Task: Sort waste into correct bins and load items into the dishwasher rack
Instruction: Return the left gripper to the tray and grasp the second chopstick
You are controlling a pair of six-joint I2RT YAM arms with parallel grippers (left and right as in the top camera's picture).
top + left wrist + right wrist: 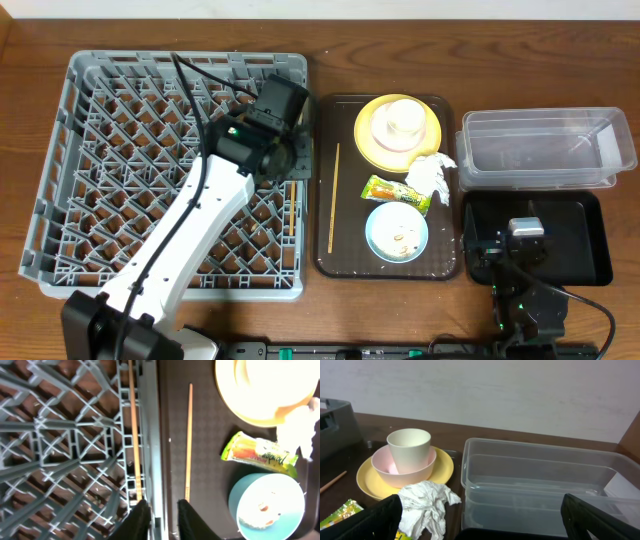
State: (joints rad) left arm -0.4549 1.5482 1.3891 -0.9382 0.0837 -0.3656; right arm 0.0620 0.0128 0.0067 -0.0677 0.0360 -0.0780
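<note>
Left tool (162, 517) slightly parted, nothing between its dark fingers (137, 521); it hangs over the right rim of the grey lattice dishwasher rack (100, 100), above the wooden bench (20, 40). First chopstick (132, 430): thin straight wooden stick lying in the rack just inside that rim, long axis parallel to it, near end just beside the tool's left fingertip, far end pointing straight ahead of the tool. Second chopstick (189, 440): same material, lying loose on the dark-brown textured serving tray (170, 410), ahead and slightly right of the tool, parallel to the first with the rim wall between them. Further right of the tool: glossy green-and-orange snack wrapper (260, 454), oblong, long axis across the view and slightly tilted; round light-blue dish (267, 505) holding whitish food scraps (262, 510); round yellow plate (260, 395). Right tool (481, 510) spread wide, gripping nothing, over the shallow black tray (585, 235). Ahead of it: clear rectangular plastic tub (540, 475). Ahead-left: crumpled white tissue (427, 505), and an upright white cup (410, 447) nested in a pale bowl (387, 472) on the plate.
</note>
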